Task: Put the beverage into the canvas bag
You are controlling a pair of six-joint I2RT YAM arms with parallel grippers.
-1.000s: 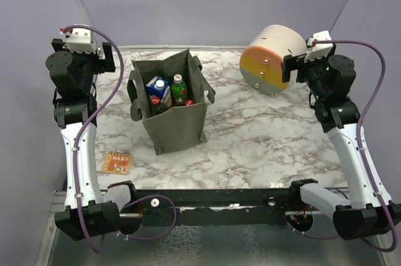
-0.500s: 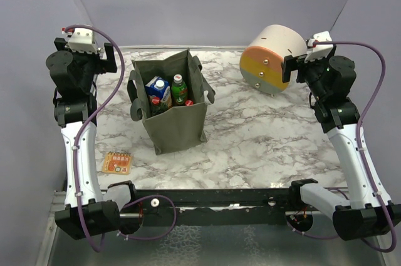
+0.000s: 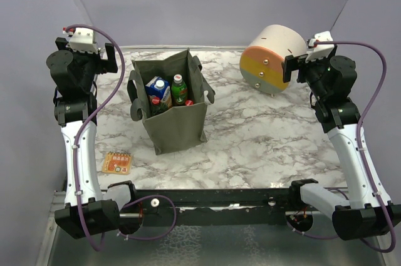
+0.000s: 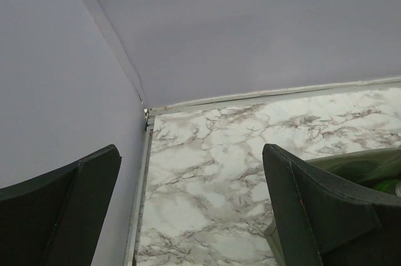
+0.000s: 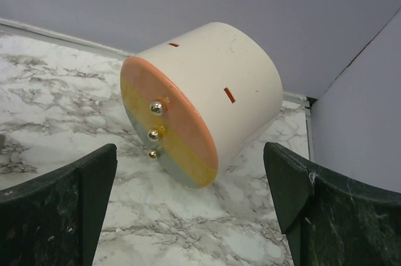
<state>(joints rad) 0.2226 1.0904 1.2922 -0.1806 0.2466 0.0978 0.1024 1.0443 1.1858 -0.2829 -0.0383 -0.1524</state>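
Marbled tabletop [image 3: 263, 134], plain grey walls behind. Olive canvas bag [image 3: 174, 119] upright, mouth open, handles flopped outward. Inside the bag: blue-and-white carton [image 3: 160, 90] and green bottle [image 3: 179, 90] with white cap, both upright, side by side; red caps [image 3: 155, 100] lower down, bottles under them hidden. Left gripper [image 4: 191, 153] raised left of the bag, fingers spread wide, nothing between them. Right gripper [image 5: 191, 150] well right of the bag, likewise spread and empty. Cream cylinder [image 5: 213, 91] far right of the bag, tipped on its side, striped face with three metal knobs. Snack packet [image 3: 118, 163] flat, near-left of the bag.
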